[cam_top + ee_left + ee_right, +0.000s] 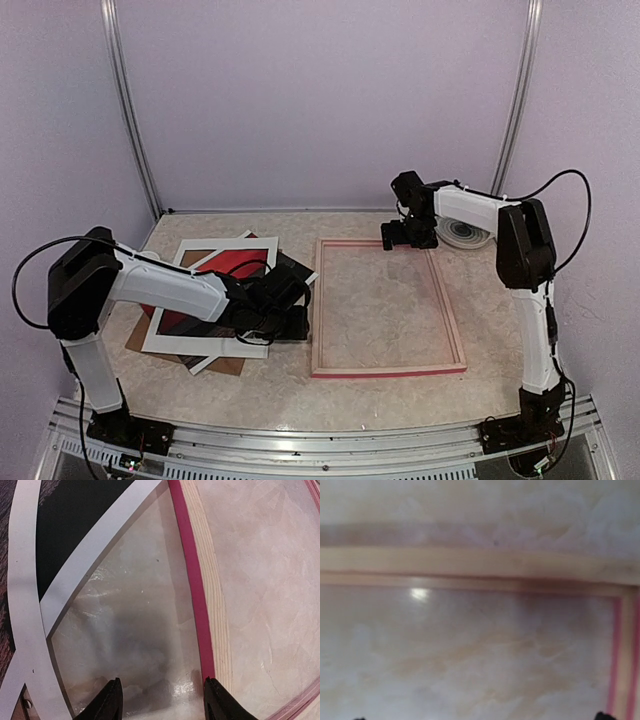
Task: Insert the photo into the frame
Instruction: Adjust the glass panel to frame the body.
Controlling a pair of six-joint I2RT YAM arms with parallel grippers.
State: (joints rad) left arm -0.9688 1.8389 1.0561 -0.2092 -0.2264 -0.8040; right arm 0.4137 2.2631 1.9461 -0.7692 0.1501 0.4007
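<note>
Our left pincer (162, 690) stands partly apart and empty, just left of the frame (192, 580). Our right pincer (405, 236) gapes wide over the frame's far rail. The photo (238, 266) lies left of the frame, under a white mat (200, 347). We judge it light, thin and bendy, so we would pinch an exposed edge nearest the frame.

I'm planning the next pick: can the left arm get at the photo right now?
Probably not cleanly. The photo is close to the left tool, but a white mat lies across it, though its edge nearest the frame sticks out.
</note>
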